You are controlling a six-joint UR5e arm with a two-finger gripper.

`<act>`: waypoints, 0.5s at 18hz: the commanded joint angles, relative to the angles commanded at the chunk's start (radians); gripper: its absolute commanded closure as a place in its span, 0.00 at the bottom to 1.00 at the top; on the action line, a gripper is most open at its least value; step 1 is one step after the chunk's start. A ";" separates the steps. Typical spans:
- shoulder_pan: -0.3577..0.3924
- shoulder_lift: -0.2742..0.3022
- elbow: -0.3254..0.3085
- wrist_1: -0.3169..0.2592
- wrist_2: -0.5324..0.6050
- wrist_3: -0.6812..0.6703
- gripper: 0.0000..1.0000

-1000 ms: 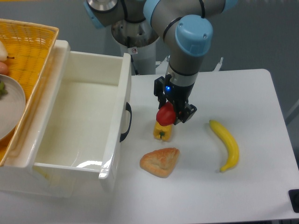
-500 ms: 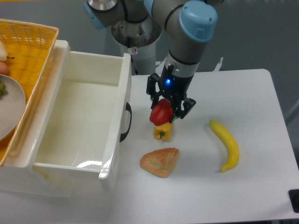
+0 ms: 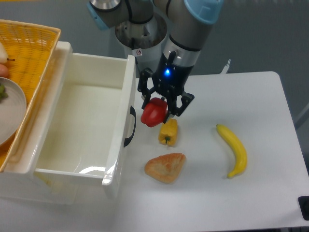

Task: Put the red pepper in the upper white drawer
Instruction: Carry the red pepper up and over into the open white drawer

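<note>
Arm: descends from the top of the view, wrist pointing down, blue light lit above the fingers.
Gripper (image 3: 157,110): fingers clamped around the red pepper (image 3: 154,112), held in the air above the table (image 3: 270,193).
Red pepper: just right of the upper white drawer (image 3: 87,125) front, near its black handle (image 3: 130,126), above and left of the yellow pepper (image 3: 168,132).
Drawer: pulled open.
Other items: bread (image 3: 165,167), banana (image 3: 233,149).

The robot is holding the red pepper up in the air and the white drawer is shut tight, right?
Not quite. The gripper does hold the red pepper up in the air, but the white drawer is pulled open, not shut. The camera view shows its bare inside.
</note>
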 joint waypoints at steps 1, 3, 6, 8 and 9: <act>0.000 0.008 0.000 0.000 -0.012 -0.005 0.49; -0.003 0.018 0.000 -0.002 -0.050 -0.038 0.49; -0.023 0.037 -0.002 -0.003 -0.052 -0.049 0.49; -0.052 0.037 -0.003 -0.002 -0.045 -0.051 0.49; -0.064 0.037 -0.005 -0.003 -0.043 -0.049 0.49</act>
